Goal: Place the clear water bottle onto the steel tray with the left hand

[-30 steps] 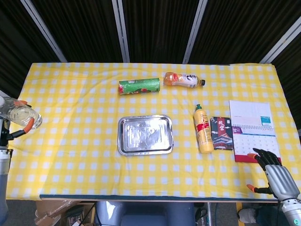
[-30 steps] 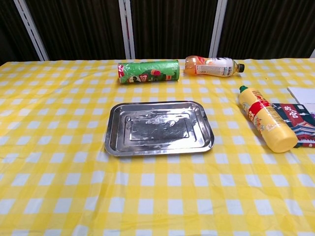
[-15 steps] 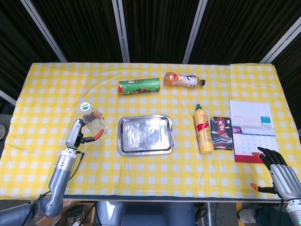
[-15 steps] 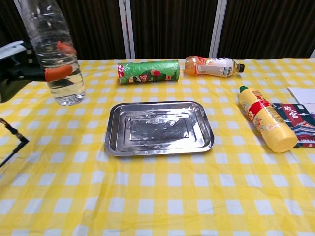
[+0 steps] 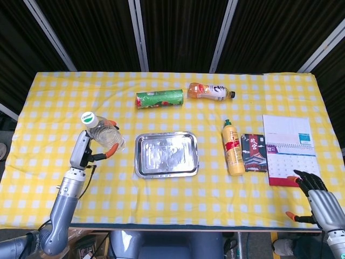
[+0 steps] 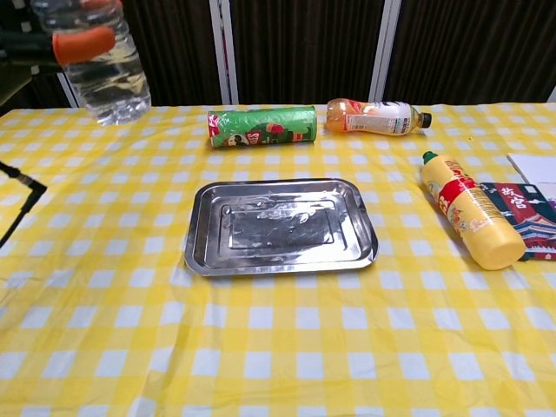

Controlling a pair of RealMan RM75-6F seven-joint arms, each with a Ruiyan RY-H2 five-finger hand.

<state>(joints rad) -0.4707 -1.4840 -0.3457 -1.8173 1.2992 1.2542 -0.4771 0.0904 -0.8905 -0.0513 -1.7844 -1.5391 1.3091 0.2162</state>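
Observation:
My left hand (image 5: 91, 148) grips the clear water bottle (image 5: 102, 133), which has a white cap and some water in it, and holds it in the air left of the steel tray (image 5: 166, 154). In the chest view the bottle (image 6: 100, 61) hangs at the upper left with an orange fingertip (image 6: 82, 42) across it, above and left of the tray (image 6: 280, 227). The tray holds nothing. My right hand (image 5: 319, 199) sits at the table's near right corner, fingers apart, holding nothing.
A green chip can (image 5: 160, 99) and an orange drink bottle (image 5: 210, 91) lie behind the tray. A yellow bottle (image 5: 233, 147), a dark booklet (image 5: 254, 152) and a calendar (image 5: 291, 148) lie to its right. A thin black cable (image 6: 19, 204) shows at the chest view's left edge.
My left hand brought the bottle in from the far left edge toward the tray, then lifted it higher in the last half second. The right hand stayed essentially still.

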